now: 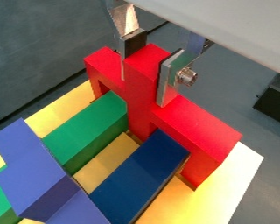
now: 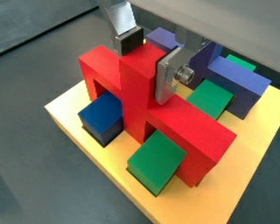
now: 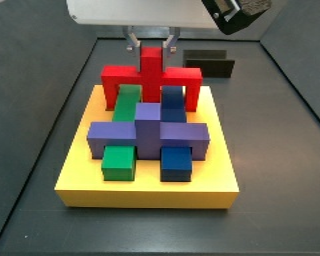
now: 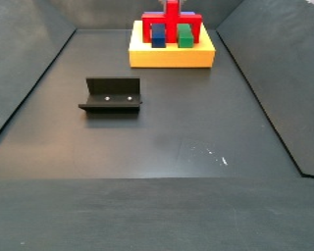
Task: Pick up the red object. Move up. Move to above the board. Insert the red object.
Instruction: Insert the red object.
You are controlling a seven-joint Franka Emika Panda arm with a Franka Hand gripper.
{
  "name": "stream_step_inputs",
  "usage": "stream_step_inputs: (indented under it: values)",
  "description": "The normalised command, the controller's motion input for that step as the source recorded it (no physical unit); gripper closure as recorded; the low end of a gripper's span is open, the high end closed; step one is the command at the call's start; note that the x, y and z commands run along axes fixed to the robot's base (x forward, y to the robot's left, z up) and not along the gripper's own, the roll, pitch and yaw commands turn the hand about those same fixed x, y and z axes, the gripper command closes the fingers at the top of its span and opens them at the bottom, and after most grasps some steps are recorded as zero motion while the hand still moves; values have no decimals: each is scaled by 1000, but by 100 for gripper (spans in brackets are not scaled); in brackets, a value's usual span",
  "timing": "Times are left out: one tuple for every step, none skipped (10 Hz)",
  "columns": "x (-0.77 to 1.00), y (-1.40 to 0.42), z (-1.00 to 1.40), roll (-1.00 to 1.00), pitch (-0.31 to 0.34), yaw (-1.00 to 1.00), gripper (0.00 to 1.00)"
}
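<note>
The red object (image 1: 189, 122) (image 2: 184, 122) stands upright on the yellow board (image 1: 241, 188) (image 2: 95, 149). Its two legs are down at the board's far edge and straddle a green block (image 1: 84, 131) and a blue block (image 1: 143, 171). My gripper (image 1: 150, 70) (image 2: 147, 68) is shut on the red object's upright stub, one finger plate on each side. In one side view the red object (image 3: 119, 75) (image 4: 154, 22) sits at the back of the board (image 3: 149, 190) (image 4: 173, 57), with the gripper (image 3: 152, 42) directly above it.
A purple cross-shaped block (image 3: 149, 130) fills the board's middle, with a green block (image 3: 117, 160) and a blue block (image 3: 176, 160) in front of it. The dark fixture (image 4: 111, 95) (image 3: 210, 67) stands on the grey floor away from the board. Dark walls enclose the floor.
</note>
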Motion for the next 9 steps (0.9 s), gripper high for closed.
stream_step_inputs:
  values:
    - [-129,9,-157,-127,-66,0,100]
    - [-109,0,0,-157,0,0,100]
    - [-157,0,86,-169,0,0,100]
    - [-120,0,117,-180,0,0,100]
    - [0,0,17,-160,0,0,100]
    - [71,-43,0,-127,0,0,100]
    - [189,-63,-189,-83,0,-46,100]
    - [209,-49,-274,-49,0,-117,100]
    - [20,-17,-249,-54,-40,-163,100]
